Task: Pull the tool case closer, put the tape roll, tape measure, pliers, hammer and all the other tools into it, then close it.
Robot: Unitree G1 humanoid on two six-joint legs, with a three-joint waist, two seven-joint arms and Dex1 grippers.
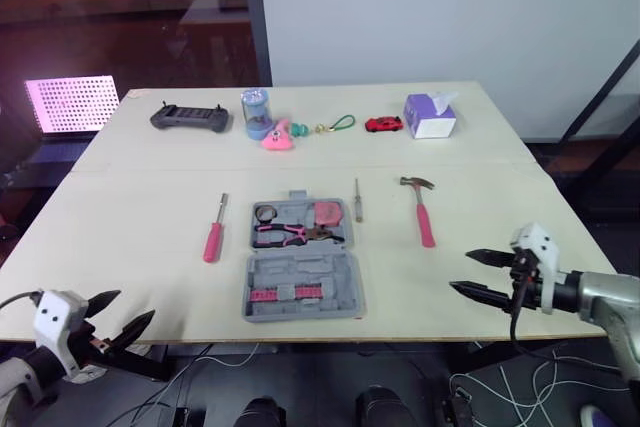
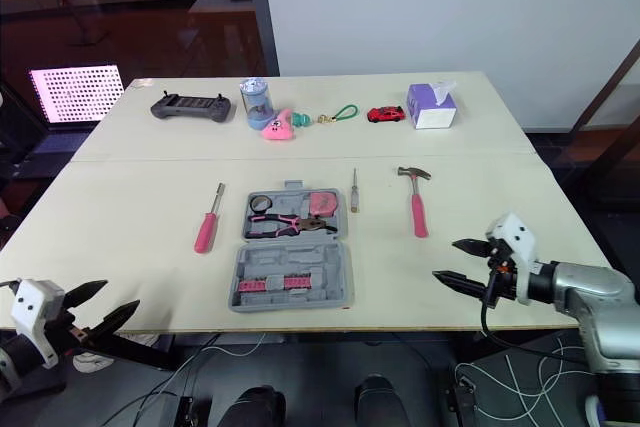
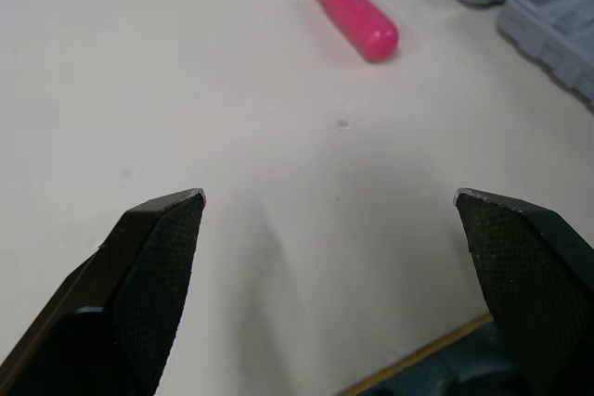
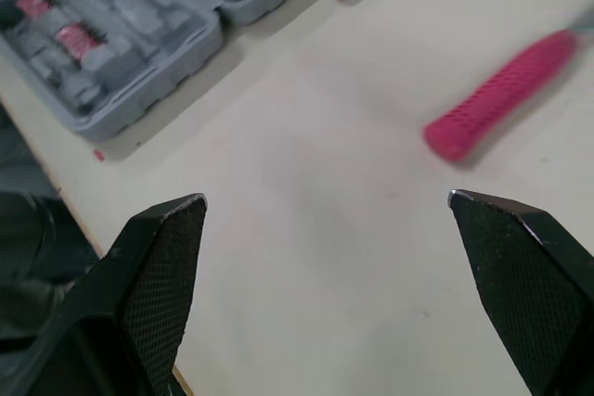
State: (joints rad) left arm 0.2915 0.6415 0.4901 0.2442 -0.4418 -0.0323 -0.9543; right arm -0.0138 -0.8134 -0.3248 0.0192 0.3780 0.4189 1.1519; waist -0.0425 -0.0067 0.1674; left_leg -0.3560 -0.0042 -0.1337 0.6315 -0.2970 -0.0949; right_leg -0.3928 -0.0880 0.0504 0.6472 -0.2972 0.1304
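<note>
Guessing here: with both jaws gaping wide and empty by the near edge and the open tool case mid-surface between screwdriver and hammer, a jerky pull could spill the pliers inside.

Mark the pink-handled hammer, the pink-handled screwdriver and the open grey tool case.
Pink-handled hammer (image 1: pixel 425 222), left eye view, on the pink handle.
Pink-handled screwdriver (image 1: pixel 212 242), left eye view, on the pink handle.
Open grey plastic tool case (image 1: pixel 335 272), left eye view, on the near half's bare plastic.
</note>
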